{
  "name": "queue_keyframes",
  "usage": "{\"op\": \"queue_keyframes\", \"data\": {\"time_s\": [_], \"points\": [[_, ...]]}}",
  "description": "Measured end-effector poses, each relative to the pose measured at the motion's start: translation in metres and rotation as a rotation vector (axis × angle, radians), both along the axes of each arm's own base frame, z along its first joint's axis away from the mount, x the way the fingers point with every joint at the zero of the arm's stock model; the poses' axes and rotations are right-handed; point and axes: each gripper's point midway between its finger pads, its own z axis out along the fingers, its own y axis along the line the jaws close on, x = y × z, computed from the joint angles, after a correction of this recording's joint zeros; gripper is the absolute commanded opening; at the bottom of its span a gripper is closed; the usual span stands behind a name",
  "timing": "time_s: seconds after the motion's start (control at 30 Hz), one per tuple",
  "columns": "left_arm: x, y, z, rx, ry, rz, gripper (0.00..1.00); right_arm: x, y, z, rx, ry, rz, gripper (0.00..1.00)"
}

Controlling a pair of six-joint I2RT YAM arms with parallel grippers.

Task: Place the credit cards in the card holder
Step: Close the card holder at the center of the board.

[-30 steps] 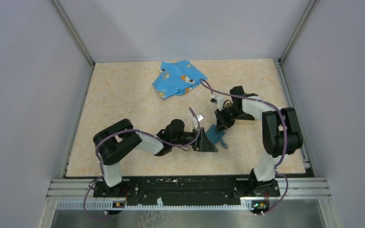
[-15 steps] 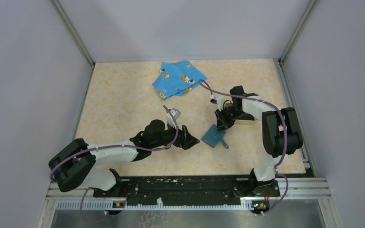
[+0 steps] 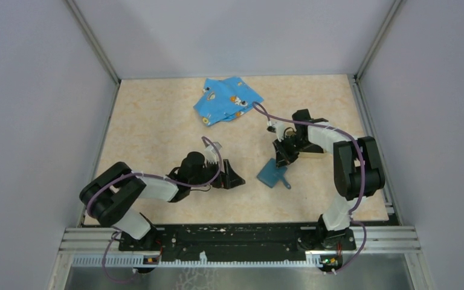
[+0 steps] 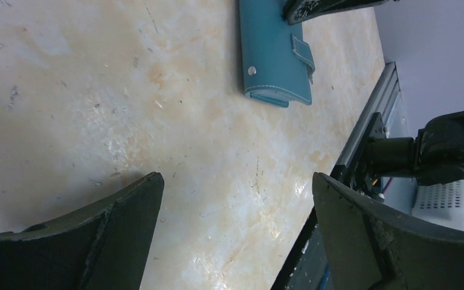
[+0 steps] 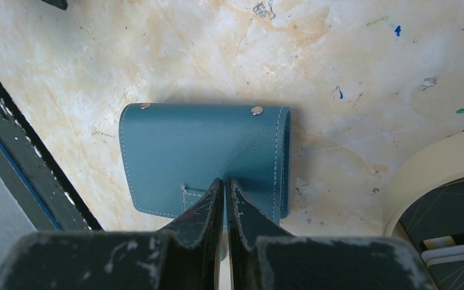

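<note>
The teal card holder [image 3: 272, 174] lies closed and flat on the table, snap side up; it also shows in the right wrist view [image 5: 205, 151] and the left wrist view [image 4: 272, 54]. My right gripper [image 3: 282, 156] [image 5: 225, 181] is shut, with its tips resting on the holder's back right part beside the strap. My left gripper [image 3: 232, 179] [image 4: 237, 181] is open and empty, low over bare table to the left of the holder. Black cards [image 5: 453, 211] with pale lines lie in the tan tray [image 5: 435, 163] just right of the holder.
A bright blue cartoon-print cloth [image 3: 226, 99] lies at the back middle. The black front rail [image 4: 362, 139] runs along the near table edge, close to the holder. The right arm's body [image 3: 350, 163] stands over the tray.
My left gripper has drawn back leftward from the card holder and now stands open and apart from it. The holder now lies flat. The right gripper has not moved.
</note>
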Motion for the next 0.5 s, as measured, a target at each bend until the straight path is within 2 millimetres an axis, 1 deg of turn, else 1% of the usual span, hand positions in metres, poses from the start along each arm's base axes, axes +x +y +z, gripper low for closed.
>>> {"op": "queue_keyframes", "data": {"time_s": [0.23, 0.5], "points": [[-0.008, -0.006, -0.006, -0.033, 0.057, -0.039, 0.97, 0.000, 0.000, 0.000, 0.000, -0.001, 0.002, 0.06], [-0.006, -0.014, -0.007, -0.063, 0.068, -0.058, 0.97, 0.000, 0.001, 0.000, 0.000, 0.000, 0.004, 0.06]]}}
